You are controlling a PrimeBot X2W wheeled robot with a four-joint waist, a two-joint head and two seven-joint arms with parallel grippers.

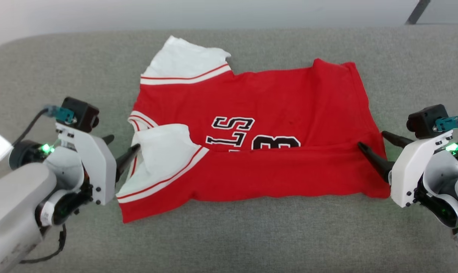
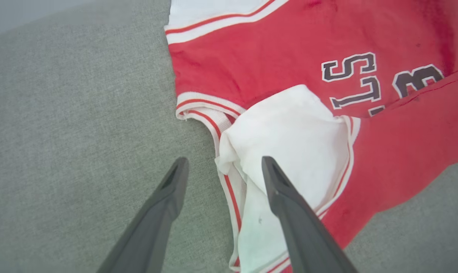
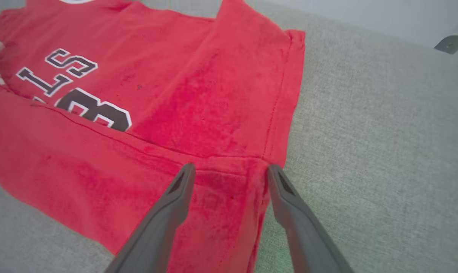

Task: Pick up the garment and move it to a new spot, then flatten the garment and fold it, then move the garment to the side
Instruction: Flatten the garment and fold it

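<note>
So the red jersey [image 1: 270, 98] is lying spread out in the middle of the grey cloth-covered tabletop [image 1: 251, 235], collar end toward the robot's left and hem toward its right. The near long edge is already flipped up over the front, so the black-and-white lettering [image 1: 232, 131] is half covered. The near white sleeve [image 1: 164, 151] is folded in on top too, while the far sleeve [image 1: 187, 64] sticks out flat at the back.

The left gripper [image 1: 124, 142] sits at the sleeve end with its fingers spread wide and nothing in them. In the wrist view, one finger is over the white sleeve and the other over bare cloth. The right gripper [image 1: 371, 138] is at the hem end, fingers just as wide and empty, straddling the corner of the folded flap.

My read is that we're mid-fold, with the first lengthwise fold down. Next I'd guess it needs fresh grips for a second fold, probably the far edge and far sleeve brought toward the robot. That near sleeve looks bunchy and might want smoothing first, or the stack could end up lopsided.
</note>
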